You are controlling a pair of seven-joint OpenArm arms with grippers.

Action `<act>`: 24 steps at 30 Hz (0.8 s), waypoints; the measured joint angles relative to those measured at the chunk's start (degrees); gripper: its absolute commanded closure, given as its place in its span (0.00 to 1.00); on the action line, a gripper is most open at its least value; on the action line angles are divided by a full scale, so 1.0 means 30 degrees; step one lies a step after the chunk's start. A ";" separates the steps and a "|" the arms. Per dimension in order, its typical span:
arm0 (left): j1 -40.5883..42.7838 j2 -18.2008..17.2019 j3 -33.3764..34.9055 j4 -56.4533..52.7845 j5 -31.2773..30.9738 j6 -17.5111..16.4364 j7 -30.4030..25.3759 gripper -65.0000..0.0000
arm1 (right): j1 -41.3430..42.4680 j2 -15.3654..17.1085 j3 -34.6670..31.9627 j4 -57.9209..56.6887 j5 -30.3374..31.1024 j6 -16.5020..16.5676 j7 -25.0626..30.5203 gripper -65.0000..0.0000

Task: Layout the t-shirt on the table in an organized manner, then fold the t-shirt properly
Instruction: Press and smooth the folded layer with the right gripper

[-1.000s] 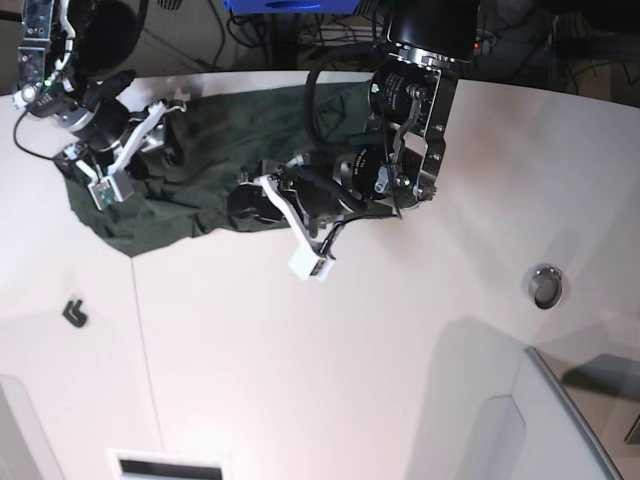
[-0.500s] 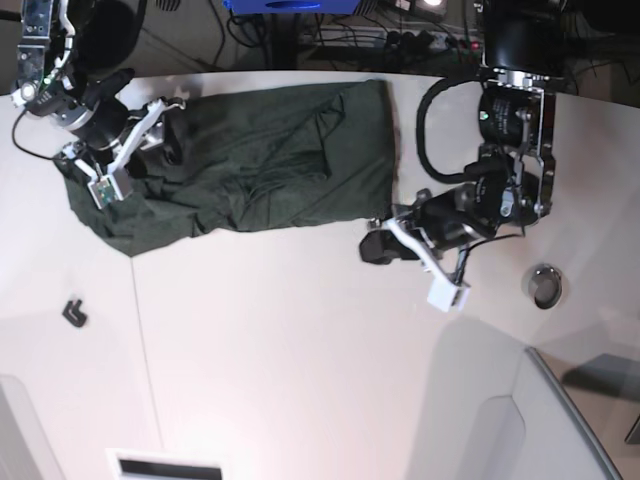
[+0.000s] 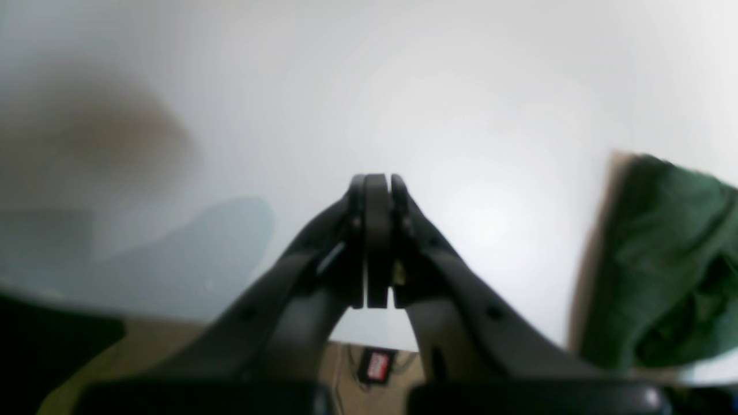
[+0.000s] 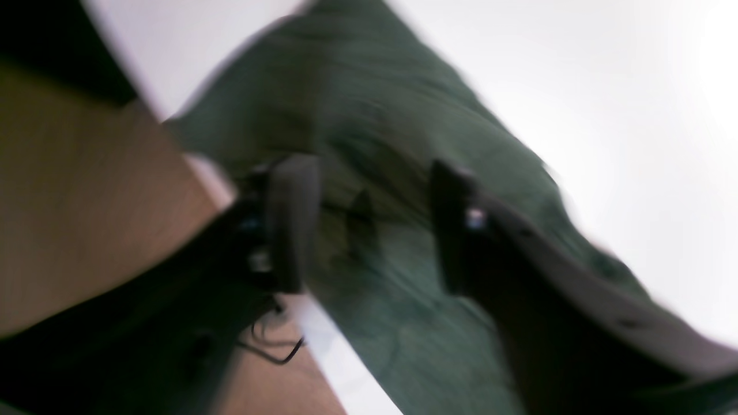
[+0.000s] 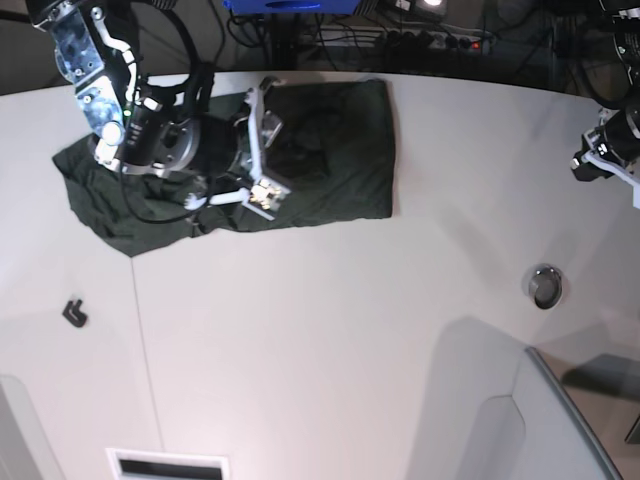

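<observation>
The dark green t-shirt (image 5: 330, 150) lies spread along the far side of the white table (image 5: 330, 330), with its left end (image 5: 100, 210) rumpled. My right gripper (image 5: 268, 150) hangs over the shirt's middle. In the blurred right wrist view this gripper (image 4: 372, 225) is open, with green cloth (image 4: 392, 323) below the fingers and nothing clamped between them. My left arm (image 5: 608, 150) is at the far right edge, away from the shirt. My left gripper (image 3: 377, 242) is shut on nothing above bare table (image 3: 403, 86), and the shirt's edge (image 3: 657, 259) lies off to its right.
A small metal ring (image 5: 545, 285) is set in the table at the right. A small black piece (image 5: 74, 312) lies at the left. A grey raised panel (image 5: 530, 420) fills the near right corner. Cables and a blue box (image 5: 285, 5) sit beyond the far edge.
My left arm left the shirt's middle and swung to the far right, its gripper shutting empty. My right arm moved from the shirt's left end to over its middle. The shirt's right part now lies flatter.
</observation>
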 measured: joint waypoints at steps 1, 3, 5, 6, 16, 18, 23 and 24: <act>0.0219 0.0000 -0.0408 0.0015 0.0000 -0.0007 -0.0051 1.00 | 0.0306 -0.0124 -0.0685 0.0000 0.0138 0.0073 -0.0525 0.40; 0.0590 0.0000 -0.0816 0.0015 0.0007 0.0000 -0.0022 1.00 | 0.0940 -0.0277 -0.1770 -0.0175 0.0197 0.0124 -0.1151 0.40; 0.0816 0.0066 -0.0911 0.0015 0.0007 0.0000 0.0029 1.00 | 0.1566 -0.0619 -0.2280 -0.0998 0.0211 0.0138 -0.1180 0.40; 0.0874 0.0124 -0.0903 0.0015 0.0000 -0.0007 0.0015 1.00 | 0.1902 -0.0911 -0.2375 -0.1785 0.0160 0.0000 -0.1035 0.40; 0.1086 0.0175 -0.0903 0.0015 -0.0007 -0.0138 -0.0044 1.00 | 0.4182 -0.2339 -0.2368 -0.7730 -0.0146 -0.0073 0.0576 0.52; 0.1086 0.0168 -0.0903 0.0015 0.0000 -0.0138 -0.0044 1.00 | 0.4277 -0.2375 -0.2368 -0.7890 -0.0066 -0.0007 0.0641 0.60; 0.1020 0.0168 -0.0903 -0.0357 -0.0058 -0.0138 -0.0051 1.00 | 0.4379 -0.2346 -0.2361 -0.9100 -0.0146 -0.0022 0.0590 0.69; 0.1020 0.0182 -0.0903 -0.0583 -0.0058 -0.0138 -0.0044 1.00 | 0.4357 -0.2339 -0.2361 -0.9114 -0.0138 -0.0015 0.0612 0.70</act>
